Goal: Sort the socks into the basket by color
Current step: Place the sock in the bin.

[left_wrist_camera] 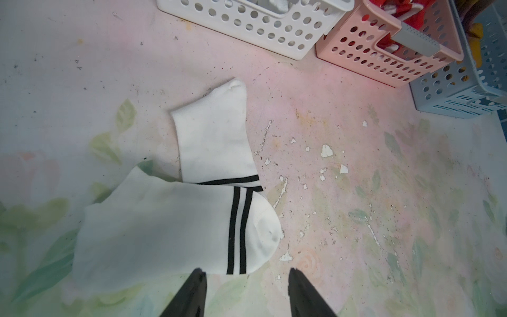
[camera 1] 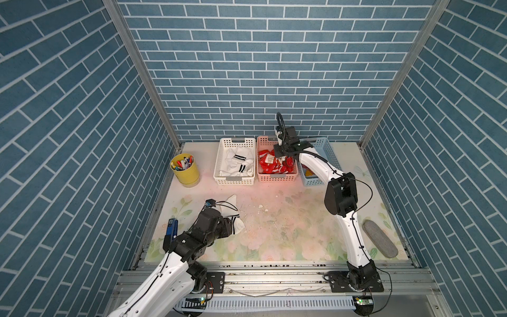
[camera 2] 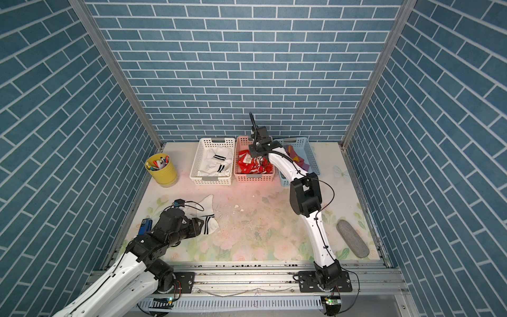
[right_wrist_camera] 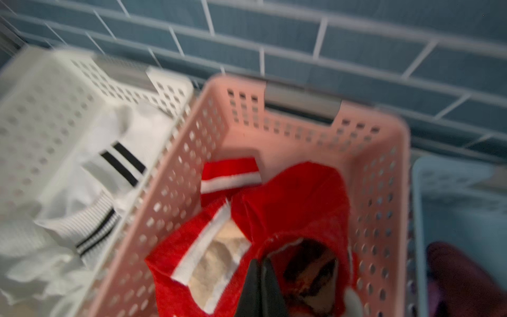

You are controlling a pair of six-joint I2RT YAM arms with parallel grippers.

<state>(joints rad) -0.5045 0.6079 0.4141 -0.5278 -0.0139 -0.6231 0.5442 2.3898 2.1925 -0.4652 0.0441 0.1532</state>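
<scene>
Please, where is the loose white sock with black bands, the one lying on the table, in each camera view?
Top view: white sock, near-left of the table, partly under the left arm.
Top view: same place.
Left wrist: mid-picture, just ahead of the open left gripper.
Right wrist: not in it.
Shared landmark: pink basket, in all four.
</scene>
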